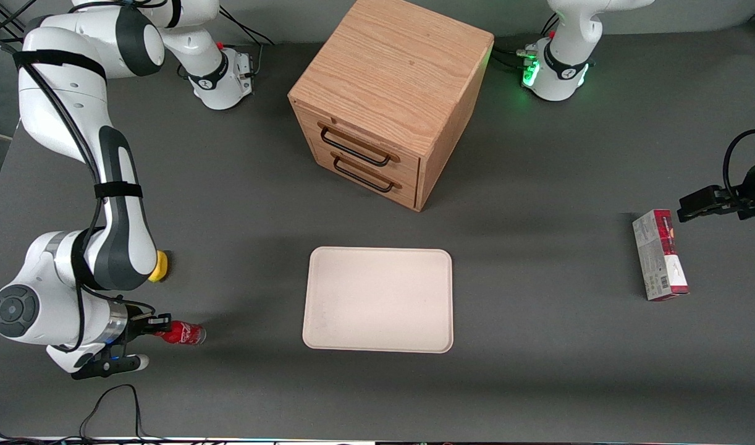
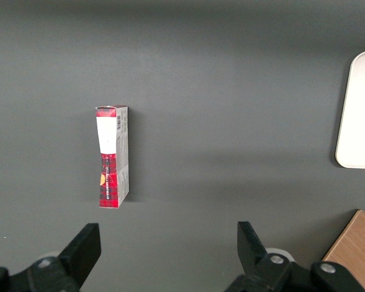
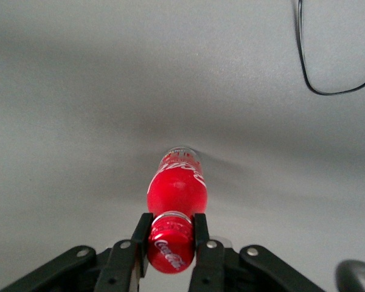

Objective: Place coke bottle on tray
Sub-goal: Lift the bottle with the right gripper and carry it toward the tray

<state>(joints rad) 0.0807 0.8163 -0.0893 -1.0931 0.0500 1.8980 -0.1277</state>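
My right gripper is low over the table at the working arm's end and is shut on the red cap of the coke bottle. In the right wrist view the gripper has both fingers pressed against the cap, and the coke bottle stretches away from them with its clear base down by the grey table surface. I cannot tell whether the base touches the table. The cream-white tray lies flat and bare near the table's middle, well apart from the bottle, and one rounded end of the tray shows in the left wrist view.
A wooden cabinet with two black-handled drawers stands farther from the front camera than the tray. A yellow object peeks out beside my forearm. The red-and-grey carton box lies toward the parked arm's end. A black cable loops near the front edge.
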